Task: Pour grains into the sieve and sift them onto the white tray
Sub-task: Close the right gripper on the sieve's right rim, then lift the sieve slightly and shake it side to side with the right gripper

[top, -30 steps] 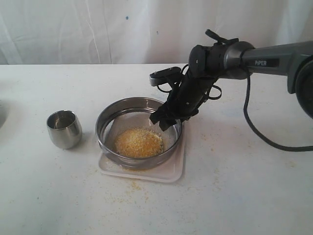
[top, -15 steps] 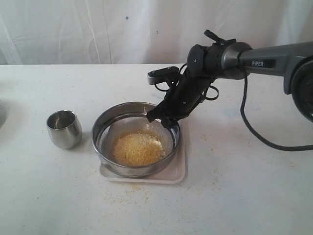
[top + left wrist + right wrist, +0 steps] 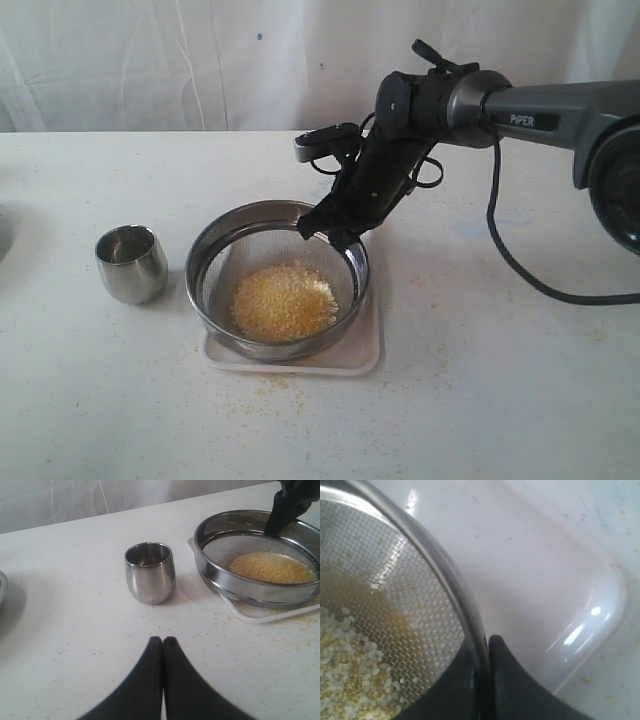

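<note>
Gripping the sieve (image 3: 215, 262) rim in the right jaws, over the tray (image 3: 365, 345), grains (image 3: 283, 300) heaped just inward of them; left jaws pressed together, empty, farther off.

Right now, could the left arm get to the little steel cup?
Probably yes. The steel cup stands upright on the table straight ahead of the left gripper, with nothing between them. Its jaws are shut, so it would need to open first.
</note>
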`<action>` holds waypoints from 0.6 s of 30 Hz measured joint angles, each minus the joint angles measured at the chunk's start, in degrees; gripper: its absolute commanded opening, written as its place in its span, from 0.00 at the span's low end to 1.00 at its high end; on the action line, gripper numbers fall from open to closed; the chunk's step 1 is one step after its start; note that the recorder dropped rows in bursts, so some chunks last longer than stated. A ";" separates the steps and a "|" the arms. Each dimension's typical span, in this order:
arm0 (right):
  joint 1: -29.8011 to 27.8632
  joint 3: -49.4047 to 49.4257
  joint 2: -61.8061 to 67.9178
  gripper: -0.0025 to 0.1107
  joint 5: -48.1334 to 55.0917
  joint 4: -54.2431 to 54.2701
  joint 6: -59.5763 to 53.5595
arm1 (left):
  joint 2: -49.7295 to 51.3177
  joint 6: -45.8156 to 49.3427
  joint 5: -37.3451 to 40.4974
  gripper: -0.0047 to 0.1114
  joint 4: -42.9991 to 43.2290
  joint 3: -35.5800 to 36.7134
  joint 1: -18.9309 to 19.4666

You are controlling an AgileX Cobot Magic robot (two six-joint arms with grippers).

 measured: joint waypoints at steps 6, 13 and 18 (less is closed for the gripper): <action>0.00 -2.88 -0.27 0.02 3.17 -3.03 1.03 | 0.00 0.00 0.00 0.04 0.00 0.00 0.00; 0.00 -5.01 -1.34 0.02 6.19 -4.46 3.28 | 0.00 0.00 0.00 0.04 0.00 0.00 0.00; 0.00 -5.13 -1.47 0.02 14.31 -4.46 4.90 | 0.00 0.00 0.00 0.04 0.00 0.00 0.00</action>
